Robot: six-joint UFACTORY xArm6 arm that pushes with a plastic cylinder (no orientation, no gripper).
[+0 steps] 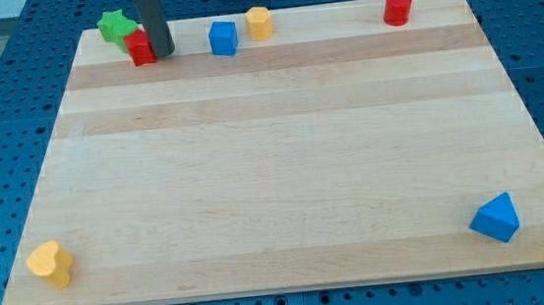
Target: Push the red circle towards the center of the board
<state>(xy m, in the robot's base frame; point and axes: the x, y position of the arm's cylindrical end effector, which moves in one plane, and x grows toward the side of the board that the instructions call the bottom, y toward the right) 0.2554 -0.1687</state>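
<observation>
The red circle [398,7] stands near the board's top edge at the view's upper right. My tip [162,53] is far from it, at the view's upper left, touching the right side of a small red block [140,47]. A green star block [115,27] sits just up and left of that red block. A blue cube [224,38] and a yellow block [259,22] lie between my tip and the red circle.
The wooden board [283,161] lies on a blue perforated table. A yellow heart-like block [50,264] sits at the view's lower left corner. A blue triangular block [496,218] sits at the lower right.
</observation>
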